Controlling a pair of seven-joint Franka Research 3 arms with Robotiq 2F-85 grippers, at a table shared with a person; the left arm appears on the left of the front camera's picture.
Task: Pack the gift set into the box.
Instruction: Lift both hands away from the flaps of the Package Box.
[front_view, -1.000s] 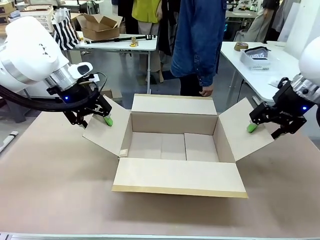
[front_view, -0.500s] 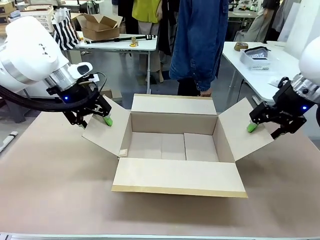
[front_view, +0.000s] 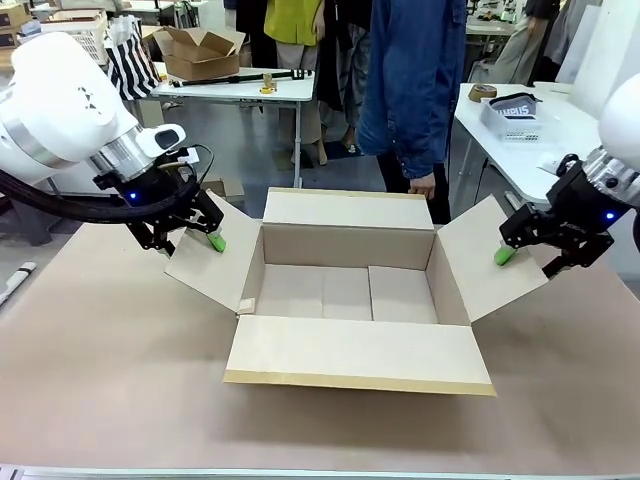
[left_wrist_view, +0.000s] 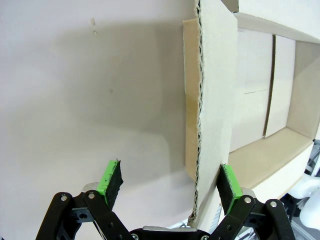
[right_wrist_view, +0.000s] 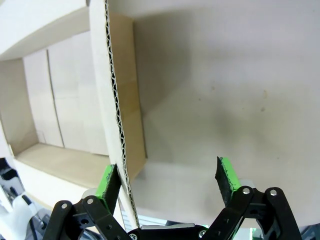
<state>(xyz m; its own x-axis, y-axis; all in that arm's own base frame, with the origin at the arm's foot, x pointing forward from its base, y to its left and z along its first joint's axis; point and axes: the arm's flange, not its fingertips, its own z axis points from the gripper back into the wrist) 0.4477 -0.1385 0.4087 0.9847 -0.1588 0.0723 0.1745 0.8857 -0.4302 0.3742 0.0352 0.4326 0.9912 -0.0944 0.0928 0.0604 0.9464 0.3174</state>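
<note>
Fingers of left gripper (left_wrist_view: 169, 182) spread wide, straddling left flap edge of box (front_view: 350, 290), not clamping. Right gripper (right_wrist_view: 169, 177) likewise spread around right flap edge. Box at table (front_view: 110, 380) centre, all flaps open, inside bare. Person (front_view: 412, 85) stands behind box.

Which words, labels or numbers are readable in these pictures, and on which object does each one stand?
Print on the white basket on the far right table: dark letters show, too small and tilted to read with certainty.
The box: no print on its flaps or walls in any view.
The left gripper and right gripper: no readable marking.
</note>
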